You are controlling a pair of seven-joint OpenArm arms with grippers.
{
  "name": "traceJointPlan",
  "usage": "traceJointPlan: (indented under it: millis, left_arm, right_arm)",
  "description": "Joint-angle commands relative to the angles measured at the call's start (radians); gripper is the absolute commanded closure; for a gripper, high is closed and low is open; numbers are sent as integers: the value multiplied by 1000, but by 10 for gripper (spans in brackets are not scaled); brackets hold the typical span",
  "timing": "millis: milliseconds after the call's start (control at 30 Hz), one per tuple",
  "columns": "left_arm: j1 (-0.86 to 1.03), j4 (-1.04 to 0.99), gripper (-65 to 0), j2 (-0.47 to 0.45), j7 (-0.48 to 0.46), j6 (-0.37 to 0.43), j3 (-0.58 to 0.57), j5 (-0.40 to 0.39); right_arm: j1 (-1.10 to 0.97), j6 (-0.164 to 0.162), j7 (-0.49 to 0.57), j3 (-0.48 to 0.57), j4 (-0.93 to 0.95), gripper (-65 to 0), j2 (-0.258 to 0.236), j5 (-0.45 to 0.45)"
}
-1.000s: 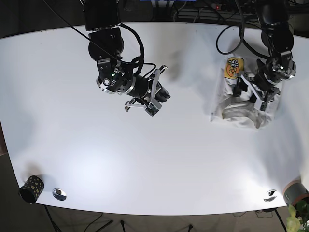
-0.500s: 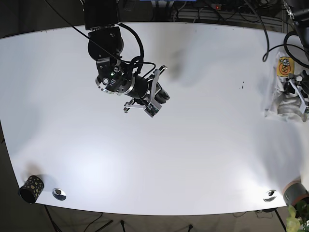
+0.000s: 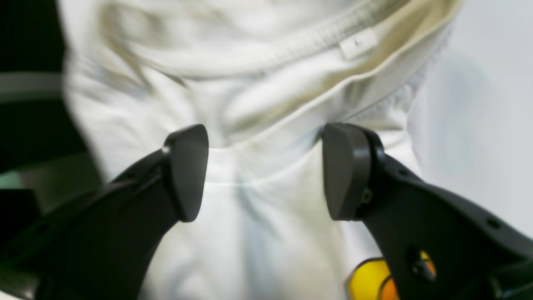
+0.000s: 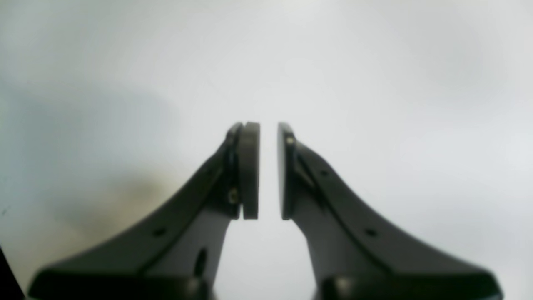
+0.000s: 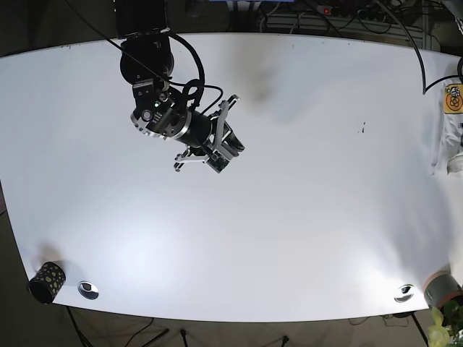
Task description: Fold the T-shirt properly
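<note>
Left jaws: spread wide, the two dark pads standing well apart with white cloth showing between them; the pads look to lie on or just over the cloth, and contact cannot be told through the blur.
Left gripper (image 3: 265,171): seen only in the left wrist view; in the base view it lies past the edge at 3 o'clock.
T-shirt (image 3: 266,104): white and bunched, filling most of the left wrist view; its ribbed collar runs across at 12 o'clock.
Collar tag (image 3: 358,43): small, white, on the collar band at about 1 o'clock from the left pads.
Yellow print (image 3: 368,283): at 5 o'clock in the left wrist view, partly hidden by the right-hand finger.
T-shirt in the base view (image 5: 453,130): only a strip shows at the 3 o'clock edge of the table, with the yellow print at its top.
Right jaws: narrow, a thin slit of light between the flat pads, nothing between them.
Right gripper (image 4: 268,171): hovers over bare white surface; in the base view (image 5: 215,144) it sits at about 10 o'clock from the table's middle, well apart from the shirt.
Table (image 5: 289,217): white, wide.
Spotted cup (image 5: 48,281): dark, at 8 o'clock near the front corner.
Round metal discs: one (image 5: 89,290) just beside the cup, one (image 5: 405,292) at 4 o'clock.
</note>
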State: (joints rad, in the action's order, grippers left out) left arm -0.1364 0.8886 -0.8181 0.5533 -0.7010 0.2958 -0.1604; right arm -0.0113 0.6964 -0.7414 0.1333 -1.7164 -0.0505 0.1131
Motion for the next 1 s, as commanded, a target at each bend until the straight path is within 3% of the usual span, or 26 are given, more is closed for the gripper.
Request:
traceJointPlan:
  millis: [0, 167, 233, 333, 433, 500, 567, 733, 967]
  left_arm:
    - [-19, 116, -397, -36, -5, 3, 12, -12]
    - [25, 378, -396, -19, 146, 3, 131, -12]
    - [53, 507, -396, 53, 170, 3, 188, -5]
    - [68, 657, -396, 131, 169, 3, 196, 43]
    - [70, 757, -396, 250, 152, 22, 158, 111]
    - [71, 781, -396, 334, 89, 53, 138, 134]
    - [74, 780, -396, 401, 15, 79, 108, 149]
    - [165, 789, -382, 550, -189, 182, 21, 195]
    - [317, 798, -321, 656, -384, 318, -86, 201]
  right_arm:
    - [18, 2, 27, -1, -32, -60, -13, 20]
    - [17, 2, 35, -1, -63, -60, -65, 20]
    - [-2, -10, 64, -1, -86, -59, -110, 20]
    - [-34, -62, 194, -1, -86, -59, -167, 20]
    - [-94, -157, 362, -8, -53, -59, -226, 18]
    - [-121, -222, 469, -24, -9, -59, -248, 18]
    - [-140, -261, 564, -42, 40, -60, -256, 18]
    - [-203, -326, 767, -128, 143, -62, -272, 18]
    - [-287, -335, 866, -241, 180, -62, -268, 18]
